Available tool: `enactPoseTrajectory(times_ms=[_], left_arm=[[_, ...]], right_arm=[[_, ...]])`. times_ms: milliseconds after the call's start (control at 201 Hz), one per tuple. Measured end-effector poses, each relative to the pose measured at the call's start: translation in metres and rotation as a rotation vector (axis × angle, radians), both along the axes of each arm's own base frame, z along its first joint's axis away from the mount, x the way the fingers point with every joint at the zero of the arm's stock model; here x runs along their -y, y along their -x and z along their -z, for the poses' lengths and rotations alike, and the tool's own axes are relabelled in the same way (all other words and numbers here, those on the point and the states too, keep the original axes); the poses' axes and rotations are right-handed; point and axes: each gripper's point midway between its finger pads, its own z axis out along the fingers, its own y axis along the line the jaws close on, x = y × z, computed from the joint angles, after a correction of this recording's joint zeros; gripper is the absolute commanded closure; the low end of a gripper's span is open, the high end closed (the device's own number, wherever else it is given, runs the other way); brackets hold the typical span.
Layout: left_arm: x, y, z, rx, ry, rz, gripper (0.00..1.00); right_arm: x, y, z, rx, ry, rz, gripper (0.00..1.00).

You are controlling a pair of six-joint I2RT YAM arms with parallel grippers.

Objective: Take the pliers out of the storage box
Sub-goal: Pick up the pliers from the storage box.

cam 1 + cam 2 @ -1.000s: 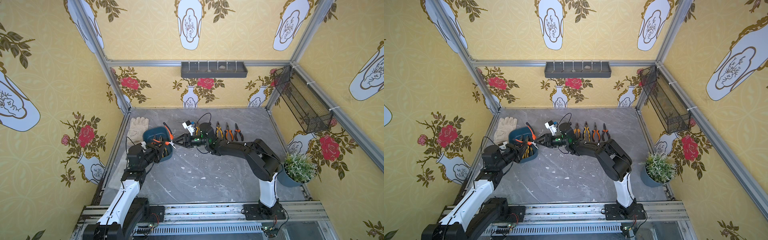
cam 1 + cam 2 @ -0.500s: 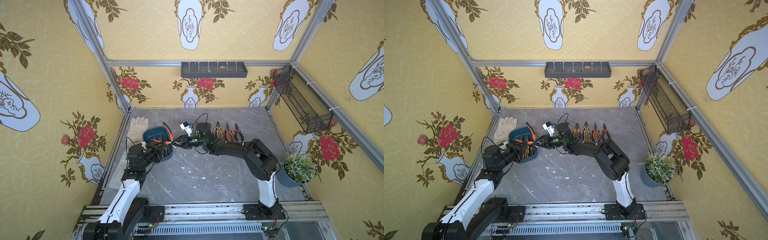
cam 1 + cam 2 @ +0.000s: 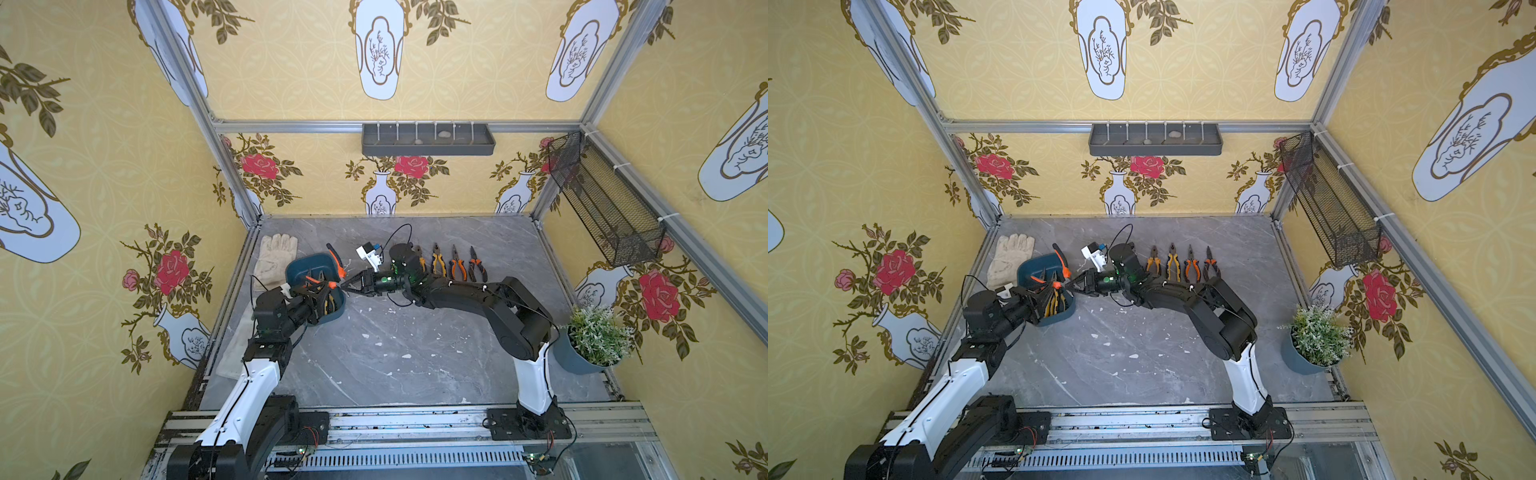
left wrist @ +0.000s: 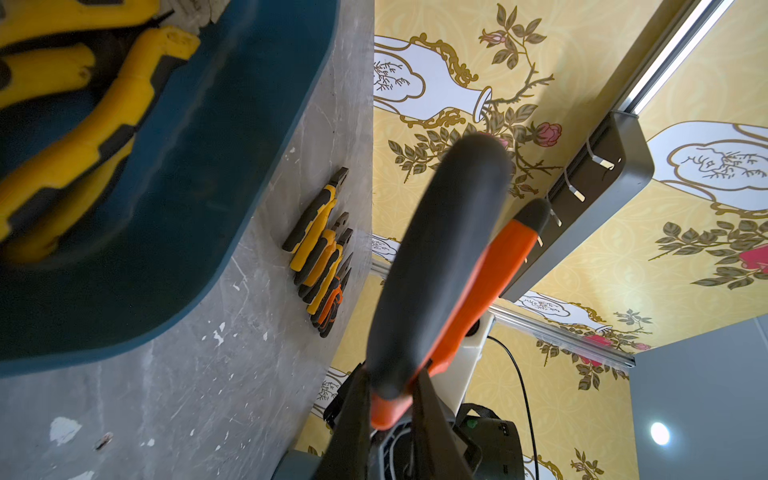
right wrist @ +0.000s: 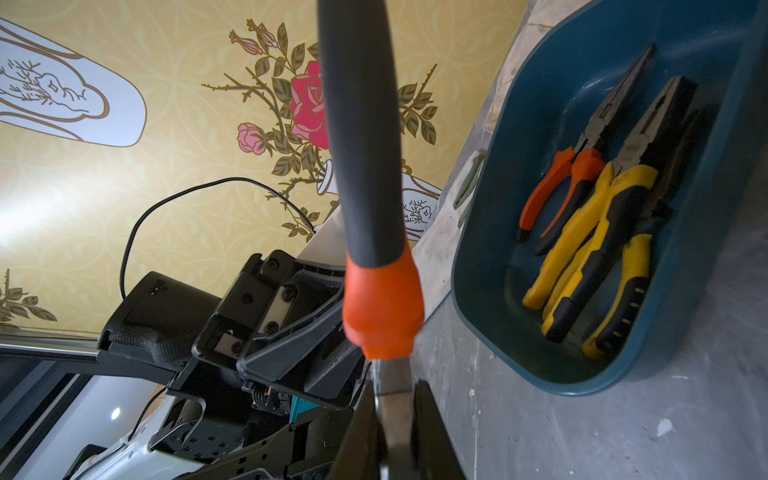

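Observation:
One orange-and-black pair of pliers (image 3: 336,262) hangs over the right rim of the teal storage box (image 3: 303,262), held from both sides. My left gripper (image 4: 392,409) is shut on an orange handle end (image 4: 390,399). My right gripper (image 5: 395,428) is shut on the pliers' metal jaws (image 5: 392,390), and a black handle (image 5: 365,166) rises from them. In both top views the two grippers meet tip to tip, left gripper (image 3: 1044,296) and right gripper (image 3: 1070,286). Several yellow and orange pliers (image 5: 598,232) lie inside the box (image 5: 478,270).
Several pliers (image 3: 446,264) lie in a row on the grey table behind my right arm. A pale work glove (image 3: 274,257) lies behind the box. A potted plant (image 3: 594,340) stands at the right edge. A grey divided tray (image 3: 428,139) and a mesh basket (image 3: 602,199) hang on the walls.
My right gripper has closed on the metal jaws of the pliers that my left gripper holds. The left arm has stayed put.

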Motion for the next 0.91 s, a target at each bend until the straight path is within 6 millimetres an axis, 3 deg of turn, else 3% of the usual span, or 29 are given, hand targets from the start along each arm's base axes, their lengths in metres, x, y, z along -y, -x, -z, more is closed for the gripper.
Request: enactPoseTrajectory(times_ms=[75, 134, 219, 363, 717, 836, 911], left_arm=[[-0.001, -0.001, 0.000, -0.002, 0.003, -0.008, 0.80], [-0.001, -0.001, 0.000, -0.002, 0.003, -0.011, 0.57], [0.001, 0.000, -0.005, 0.021, 0.003, 0.007, 0.55], [0.004, 0.002, -0.010, 0.045, 0.000, 0.023, 0.35], [0.005, 0.008, -0.027, 0.089, -0.051, 0.053, 0.28], [0.005, 0.009, -0.027, 0.089, -0.072, 0.059, 0.28], [0.005, 0.009, -0.027, 0.086, -0.089, 0.064, 0.28]], right_arm=[[-0.001, 0.000, -0.001, -0.001, 0.002, -0.005, 1.00], [-0.001, 0.000, -0.001, -0.004, 0.008, -0.006, 1.00], [-0.001, -0.004, 0.003, -0.002, 0.036, 0.019, 1.00], [0.006, -0.010, 0.014, -0.009, 0.111, 0.046, 1.00], [0.022, -0.043, -0.021, 0.260, 0.326, 0.143, 0.99], [0.032, -0.051, -0.019, 0.365, 0.472, 0.162, 0.97], [0.043, -0.053, -0.007, 0.415, 0.579, 0.160, 0.96]])
